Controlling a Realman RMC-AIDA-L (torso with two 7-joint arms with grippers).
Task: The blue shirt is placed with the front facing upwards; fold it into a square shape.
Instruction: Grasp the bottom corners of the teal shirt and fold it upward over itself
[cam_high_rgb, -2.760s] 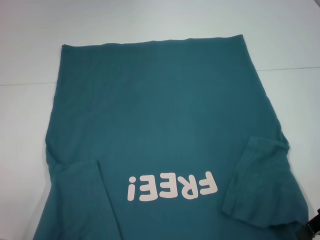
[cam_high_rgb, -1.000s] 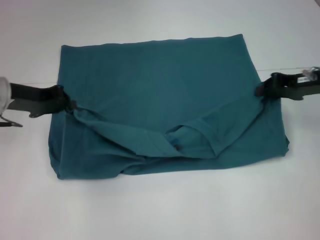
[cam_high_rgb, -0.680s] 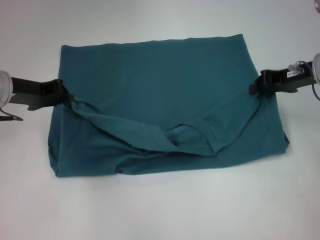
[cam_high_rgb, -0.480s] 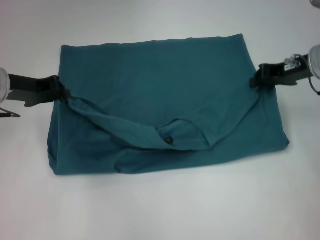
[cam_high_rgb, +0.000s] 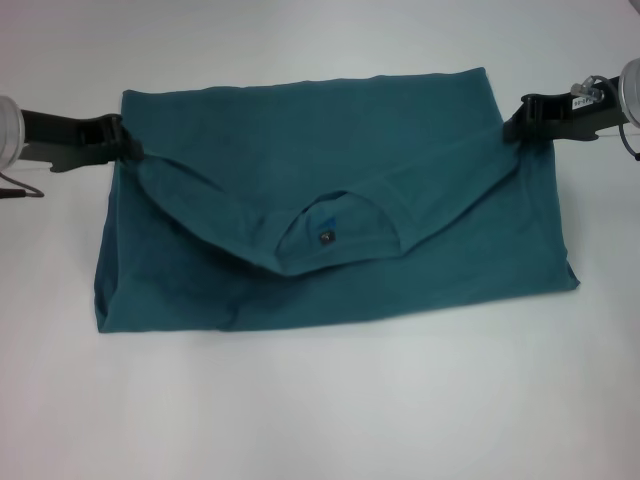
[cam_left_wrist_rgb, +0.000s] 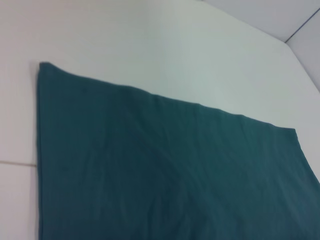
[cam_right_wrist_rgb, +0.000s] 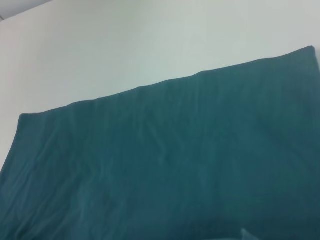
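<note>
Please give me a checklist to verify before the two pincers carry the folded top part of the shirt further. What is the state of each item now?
1. Left pincer grips teal-blue cotton T-shirt at its left edge: ok.
2. Right pincer grips the right edge: ok.
3. Ribbed round collar centred between them: ok.
4. Folded layer taut: not ok, it sags at the middle.
5. Far hem flat on white table: ok.
</note>
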